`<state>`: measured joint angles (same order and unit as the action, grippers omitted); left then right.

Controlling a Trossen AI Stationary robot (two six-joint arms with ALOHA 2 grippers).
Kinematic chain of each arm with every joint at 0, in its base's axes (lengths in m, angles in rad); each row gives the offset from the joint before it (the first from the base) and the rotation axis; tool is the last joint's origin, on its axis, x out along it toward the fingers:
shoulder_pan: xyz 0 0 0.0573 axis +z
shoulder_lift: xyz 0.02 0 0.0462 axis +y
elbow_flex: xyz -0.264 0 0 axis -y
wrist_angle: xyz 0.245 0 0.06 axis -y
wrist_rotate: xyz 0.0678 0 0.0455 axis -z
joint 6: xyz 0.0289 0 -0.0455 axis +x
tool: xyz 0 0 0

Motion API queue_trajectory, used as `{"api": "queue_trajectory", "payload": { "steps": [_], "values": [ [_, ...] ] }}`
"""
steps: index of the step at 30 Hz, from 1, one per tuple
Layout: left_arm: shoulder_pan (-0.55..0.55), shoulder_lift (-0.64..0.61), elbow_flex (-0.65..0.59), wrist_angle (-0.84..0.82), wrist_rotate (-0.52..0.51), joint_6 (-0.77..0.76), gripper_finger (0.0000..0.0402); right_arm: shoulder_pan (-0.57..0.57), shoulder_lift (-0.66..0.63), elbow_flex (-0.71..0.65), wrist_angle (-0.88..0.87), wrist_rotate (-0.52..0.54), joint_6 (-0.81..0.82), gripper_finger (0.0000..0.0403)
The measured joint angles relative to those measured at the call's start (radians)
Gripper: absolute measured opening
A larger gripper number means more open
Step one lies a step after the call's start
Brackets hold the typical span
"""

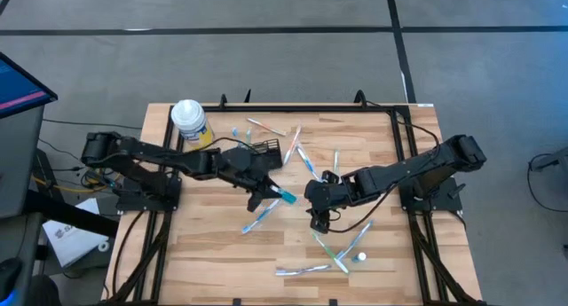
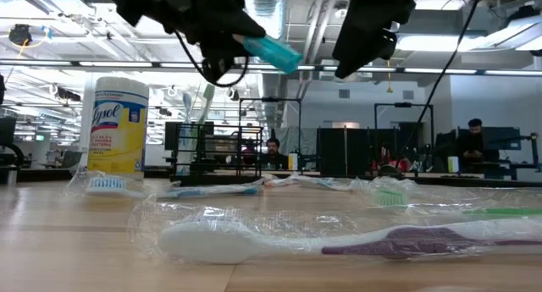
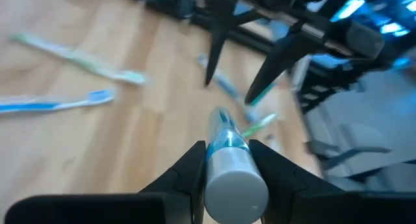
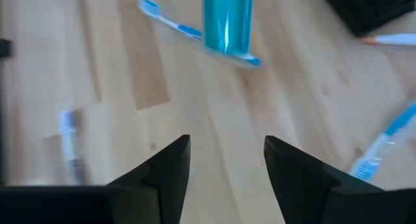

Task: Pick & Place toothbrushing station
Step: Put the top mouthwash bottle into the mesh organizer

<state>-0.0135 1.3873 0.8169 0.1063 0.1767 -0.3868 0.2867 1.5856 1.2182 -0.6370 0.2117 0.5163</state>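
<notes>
while gripped, tube (image 3: 229,160) between fingers (image 3: 188,172)

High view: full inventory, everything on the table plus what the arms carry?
Caddy: one, black wire mesh, table's far middle.
Canister: one, yellow, white lid, far left corner.
Toothbrushes: about ten, mostly blue, green or white, scattered across the table; exact count unclear.
Tubes: two, teal with white caps, one in the left end effector, one on the table at near right.
Table: one, light wood.
Left end effector: shut on one tube, above table centre.
Right end effector: open, empty, right of centre.
</notes>
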Motion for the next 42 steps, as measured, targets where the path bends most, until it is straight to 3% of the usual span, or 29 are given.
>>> {"api": "queue_trajectory", "payload": {
  "steps": [8,13,21,28,42],
  "values": [
    [0.001,-0.098,0.024,-0.216,-0.127,0.009,0.0086,-0.025,-0.003,0.0,-0.037,0.134,-0.008,0.0171],
    [0.013,-0.103,0.116,-0.418,-0.205,0.018,0.0086,-0.053,-0.003,-0.001,-0.045,0.144,-0.033,0.0162],
    [0.095,-0.097,0.243,-0.614,-0.285,0.073,0.0086,-0.095,-0.008,-0.011,-0.101,0.248,-0.104,0.0145],
    [0.249,0.01,0.391,-0.795,-0.303,0.102,0.0086,-0.208,-0.03,-0.012,-0.053,0.236,-0.229,0.0126],
    [0.275,0.179,0.614,-1.046,-0.277,0.155,0.0087,-0.34,-0.03,-0.013,-0.027,0.081,-0.427,0.0118]
  ]
}}
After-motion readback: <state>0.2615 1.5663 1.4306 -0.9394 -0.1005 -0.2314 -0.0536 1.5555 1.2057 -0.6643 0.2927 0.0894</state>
